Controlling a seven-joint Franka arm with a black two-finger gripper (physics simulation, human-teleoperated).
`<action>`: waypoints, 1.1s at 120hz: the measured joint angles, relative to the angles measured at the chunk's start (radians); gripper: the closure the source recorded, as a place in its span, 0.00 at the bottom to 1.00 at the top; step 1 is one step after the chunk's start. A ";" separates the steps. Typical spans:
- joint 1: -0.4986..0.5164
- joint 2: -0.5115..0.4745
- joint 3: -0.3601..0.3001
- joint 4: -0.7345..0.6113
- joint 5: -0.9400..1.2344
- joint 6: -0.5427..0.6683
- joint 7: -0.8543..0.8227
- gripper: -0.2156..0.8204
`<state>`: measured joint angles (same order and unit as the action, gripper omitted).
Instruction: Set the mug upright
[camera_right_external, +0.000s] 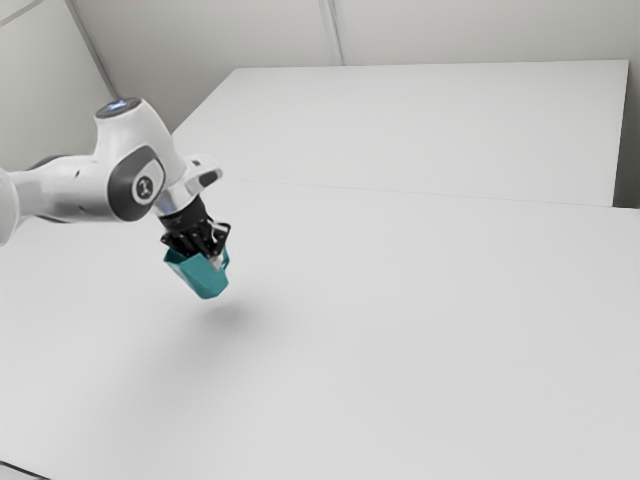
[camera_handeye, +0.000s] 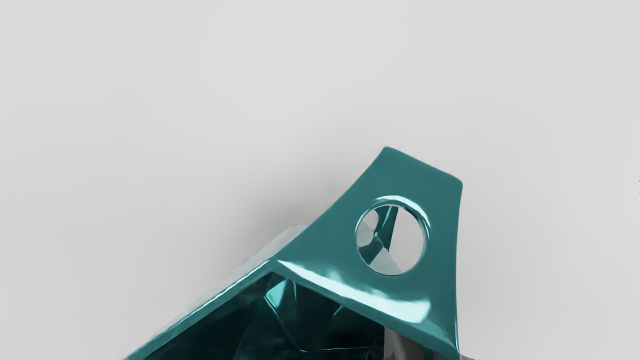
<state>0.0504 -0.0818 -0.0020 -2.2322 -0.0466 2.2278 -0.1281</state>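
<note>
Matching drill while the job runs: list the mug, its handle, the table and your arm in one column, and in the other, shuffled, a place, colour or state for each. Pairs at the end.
1. Mug
2. Handle
3. Table
4. Arm

A. Pale, with a soft shadow on it
B. Reaching in from the exterior view's left
C. Tilted, gripped by the fingers
D. Pierced by a round hole

Pairs: 1-C, 2-D, 3-A, 4-B

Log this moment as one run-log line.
gripper: shut on mug | mug: tilted, raised above table | set-down: not yet done
</note>
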 joint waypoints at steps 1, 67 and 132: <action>-0.002 0.000 -0.001 -0.002 0.000 0.001 -0.007 0.97; -0.041 0.109 -0.070 0.005 0.010 0.057 -0.377 0.97; -0.029 0.147 -0.090 0.014 0.004 0.090 -0.529 0.49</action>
<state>0.0219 0.0652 -0.0916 -2.2185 -0.0426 2.3182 -0.6574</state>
